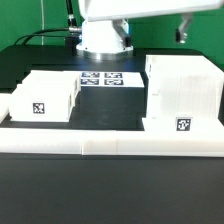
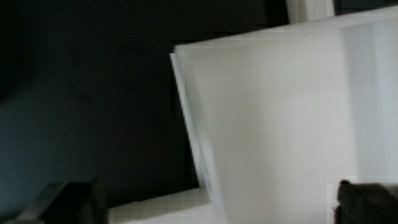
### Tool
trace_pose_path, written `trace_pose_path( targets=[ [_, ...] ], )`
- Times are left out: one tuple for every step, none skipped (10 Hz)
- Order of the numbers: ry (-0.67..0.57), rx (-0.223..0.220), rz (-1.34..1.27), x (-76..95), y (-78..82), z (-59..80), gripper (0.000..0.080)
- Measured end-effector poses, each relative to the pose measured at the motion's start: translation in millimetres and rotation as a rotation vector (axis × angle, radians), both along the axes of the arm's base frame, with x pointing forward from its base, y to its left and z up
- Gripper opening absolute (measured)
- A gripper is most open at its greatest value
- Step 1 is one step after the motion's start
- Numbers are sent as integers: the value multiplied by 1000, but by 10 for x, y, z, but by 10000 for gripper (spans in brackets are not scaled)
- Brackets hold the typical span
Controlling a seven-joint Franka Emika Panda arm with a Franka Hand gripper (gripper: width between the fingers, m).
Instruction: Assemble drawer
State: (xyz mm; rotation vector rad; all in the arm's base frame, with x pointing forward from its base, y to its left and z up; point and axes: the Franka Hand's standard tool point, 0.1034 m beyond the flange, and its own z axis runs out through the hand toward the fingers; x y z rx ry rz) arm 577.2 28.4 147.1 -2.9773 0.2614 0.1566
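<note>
The white rail [image 1: 110, 147] edges the black table [image 1: 110, 128] nearest the exterior camera. Behind it, a tray [image 1: 42, 100] sits at the exterior view's left and the housing [image 1: 182, 92] at its right, well apart, with the marker board [image 1: 100, 78] between them. The gripper [image 1: 183, 30] hangs above the housing; its jaws are unreadable here.

In the wrist view, the fingertips [image 2: 68, 200] stand wide apart and hold nothing. The housing's white wall fills only the right part of the space beyond them.

Risk: on an off-centre descent, one finger may strike the wall's top edge and shove or tip the housing.
</note>
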Motion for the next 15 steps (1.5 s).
trace_pose_path(
  targets=[
    [-14, 4, 20, -41, -157, -44, 648],
    [-19, 10, 20, -44, -248, -96, 648],
    [-19, 10, 16, -39, -210, -89, 648],
    [-18, 10, 21, -39, -197, -93, 648],
    [-18, 10, 19, -40, -207, -97, 648],
    [-17, 10, 19, -43, -218, -100, 648],
    [-18, 6, 25, -81, -308, -138, 648],
    [-25, -9, 6, -153, -417, -233, 648],
    [-39, -23, -6, -208, -496, -322, 648],
    [-70, -43, -16, -234, -575, -414, 648],
    [-84, -60, -25, -283, -639, -529, 648],
    [-88, -67, 11, -332, -723, -636, 648],
    [-77, -68, 19, -370, -787, -707, 648],
    [-81, -67, 13, -347, -760, -682, 648],
    [-81, -67, 18, -349, -754, -686, 648]
  ],
)
